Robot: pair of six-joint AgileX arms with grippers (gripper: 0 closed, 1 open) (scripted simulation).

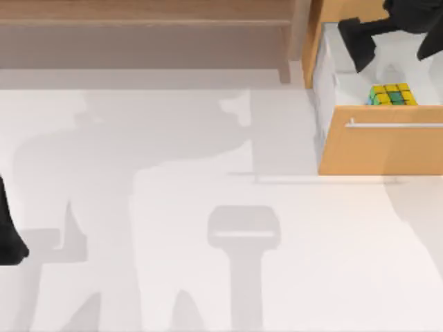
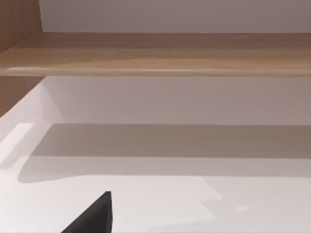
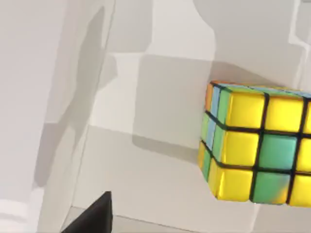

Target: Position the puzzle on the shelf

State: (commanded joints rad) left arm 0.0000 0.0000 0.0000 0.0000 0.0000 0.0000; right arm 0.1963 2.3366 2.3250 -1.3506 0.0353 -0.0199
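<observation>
Puzzle in the open drawer, my right end effector above it.

My left arm (image 1: 10, 238) sat parked at the bench's (image 1: 208, 263) left edge; I could not tell its end effector's state. The shelf (image 1: 145, 31) ran along the back, its end post (image 1: 299, 34) just beside the orange-wood cabinet (image 1: 320, 28). The puzzle (image 1: 392, 95) lay in the pulled-out drawer (image 1: 387, 149), behind its front panel and thin handle (image 1: 394, 125), with no readable writing. My right end effector (image 1: 393, 52) hung spread apart over the drawer, clear of the puzzle.
</observation>
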